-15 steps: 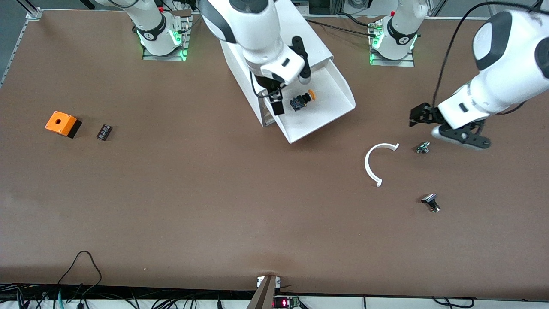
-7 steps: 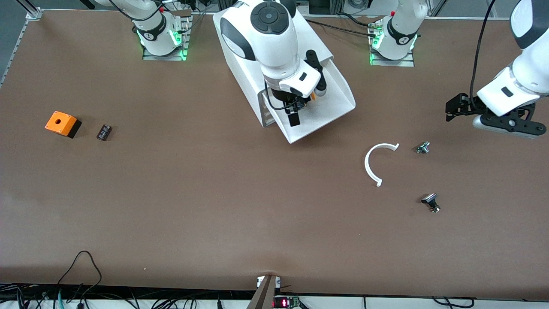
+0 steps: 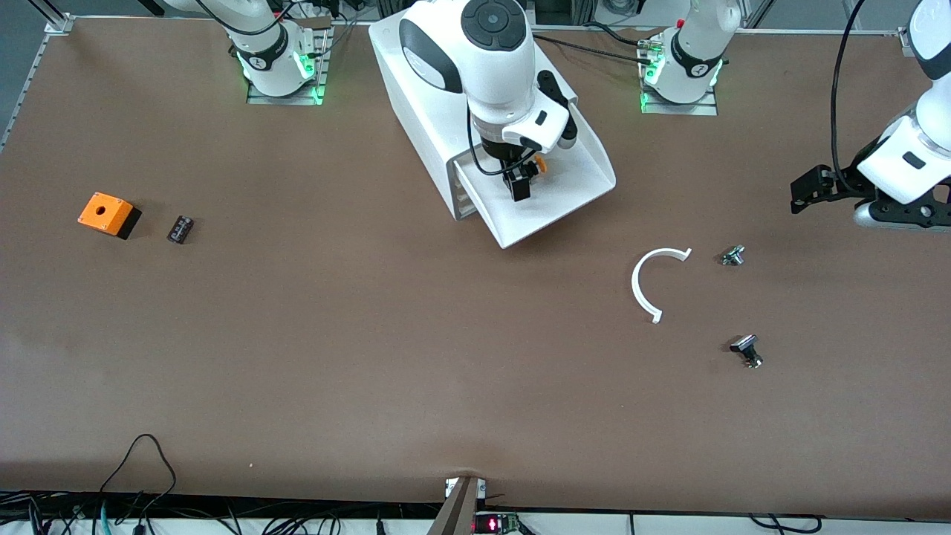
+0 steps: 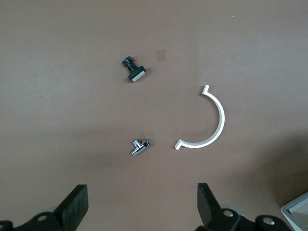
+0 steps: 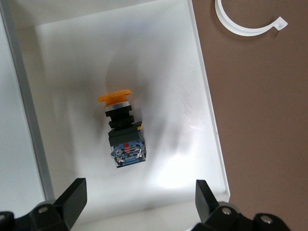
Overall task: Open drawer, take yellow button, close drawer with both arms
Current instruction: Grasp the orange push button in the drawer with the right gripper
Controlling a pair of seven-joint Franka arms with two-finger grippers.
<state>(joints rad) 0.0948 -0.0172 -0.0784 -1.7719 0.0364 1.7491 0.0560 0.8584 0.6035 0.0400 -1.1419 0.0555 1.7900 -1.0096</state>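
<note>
Now right gripper [image 5: 137,204] over button [image 5: 122,131] in drawer [image 5: 204,110] – jaws apart; left gripper [image 4: 142,207] moves up and away – jaws apart

Even, bright overhead light falls on the brown bench [image 3: 297,334], leaving only soft, short shadows under the small parts. In the right wrist view the white drawer [image 5: 202,96] glares near its floor, and the button [image 5: 122,132] looks slightly smeared. Green lamps glow at both arm bases.
</note>
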